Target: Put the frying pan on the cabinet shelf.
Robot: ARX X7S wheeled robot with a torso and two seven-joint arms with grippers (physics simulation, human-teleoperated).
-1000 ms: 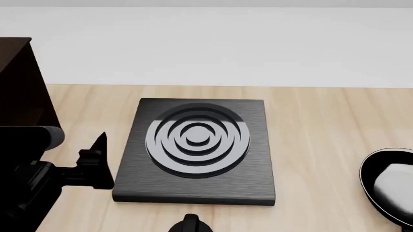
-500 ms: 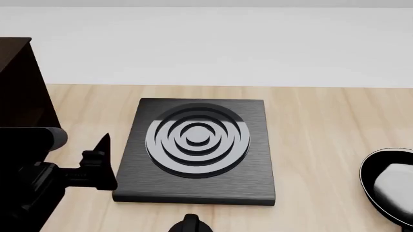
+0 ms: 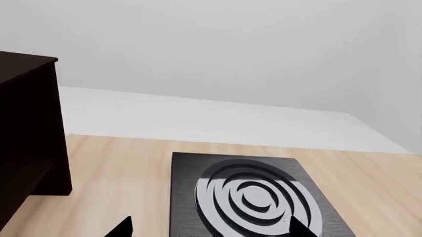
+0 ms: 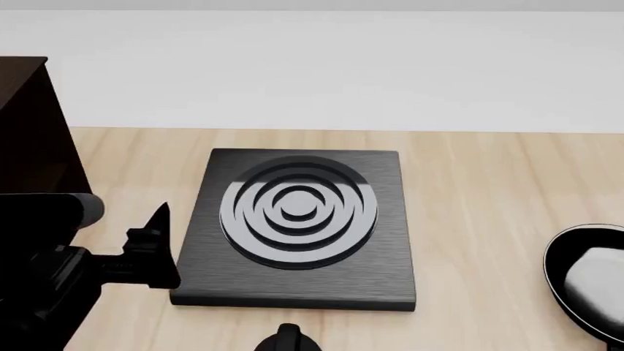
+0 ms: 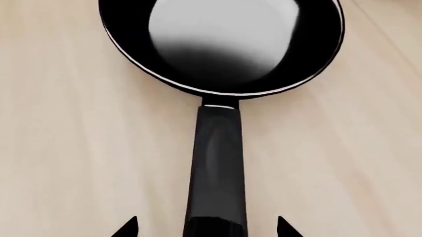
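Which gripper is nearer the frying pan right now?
Right. The right gripper straddles the frying pan handle, fingertips either side; the left gripper sits near the stove plate's left edge.

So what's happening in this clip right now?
A two-armed robot is set to move the frying pan to the cabinet shelf. The pan lies on the wooden table, right of the stove plate. The right end effector is open, its fingertips on either side of the pan's handle, not yet closed on it. The left end effector hangs open and empty near the stove plate's left edge, beside the cabinet.
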